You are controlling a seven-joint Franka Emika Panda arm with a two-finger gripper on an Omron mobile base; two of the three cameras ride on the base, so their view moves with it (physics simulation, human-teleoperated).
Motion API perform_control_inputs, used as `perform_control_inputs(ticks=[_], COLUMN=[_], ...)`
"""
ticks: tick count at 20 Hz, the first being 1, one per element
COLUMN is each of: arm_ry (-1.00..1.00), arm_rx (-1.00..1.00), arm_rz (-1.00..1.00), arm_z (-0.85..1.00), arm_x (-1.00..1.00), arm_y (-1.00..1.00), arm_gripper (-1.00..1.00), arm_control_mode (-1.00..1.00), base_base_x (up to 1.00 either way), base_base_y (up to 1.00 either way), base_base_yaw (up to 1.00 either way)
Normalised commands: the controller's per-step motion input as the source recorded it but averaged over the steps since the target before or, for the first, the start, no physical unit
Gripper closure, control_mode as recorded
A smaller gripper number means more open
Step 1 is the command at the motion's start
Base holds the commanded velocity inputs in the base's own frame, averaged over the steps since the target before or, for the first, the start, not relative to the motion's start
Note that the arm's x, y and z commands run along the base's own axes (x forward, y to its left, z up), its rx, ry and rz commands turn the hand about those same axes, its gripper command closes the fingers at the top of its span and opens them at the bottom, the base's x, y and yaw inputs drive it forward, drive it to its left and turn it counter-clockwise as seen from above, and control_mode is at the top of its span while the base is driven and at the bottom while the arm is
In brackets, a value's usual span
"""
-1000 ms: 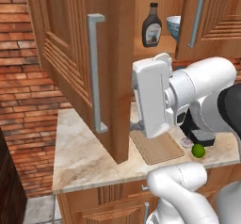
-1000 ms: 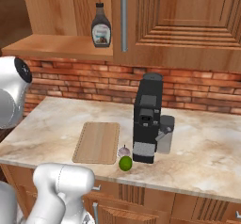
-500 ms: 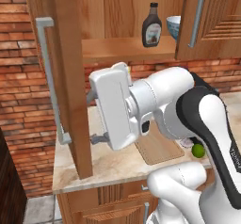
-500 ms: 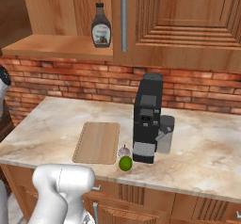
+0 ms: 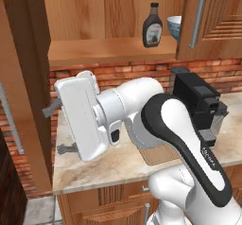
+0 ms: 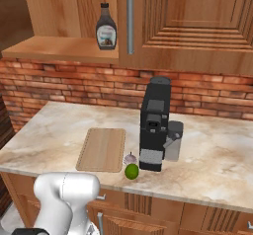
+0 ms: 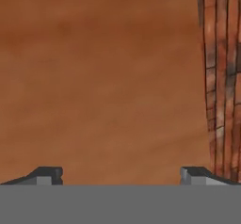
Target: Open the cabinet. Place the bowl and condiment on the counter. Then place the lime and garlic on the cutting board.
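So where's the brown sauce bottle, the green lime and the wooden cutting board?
condiment (image 6: 105,29), right base view, on its pale label.
lime (image 6: 131,171), right base view, on the middle of the green ball.
cutting board (image 6: 102,149), right base view, on the bare middle of its top.

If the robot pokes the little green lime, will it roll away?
Probably, yes. The lime looks round like a ball and sits free on the smooth counter, so a poke could send it rolling. It sits near the counter's front edge, so it might even drop off. The garlic and coffee machine close behind may stop it going backward.
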Motion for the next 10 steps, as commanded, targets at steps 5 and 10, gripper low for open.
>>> perform_control_inputs(ticks=[5,10], arm_ry=[0.17,0.01], arm_rx=[-0.03,-0.02], arm_rz=[0.0,0.01], arm_z=[0.0,-0.01], arm_x=[0.0,-0.15], arm_y=[0.38,0.14], arm_gripper=[-1.0,-1.0], arm_control_mode=[-1.0,-1.0], base_base_x=[0.0,0.0], base_base_y=[0.0,0.0], base_base_yaw=[0.0,0.0])
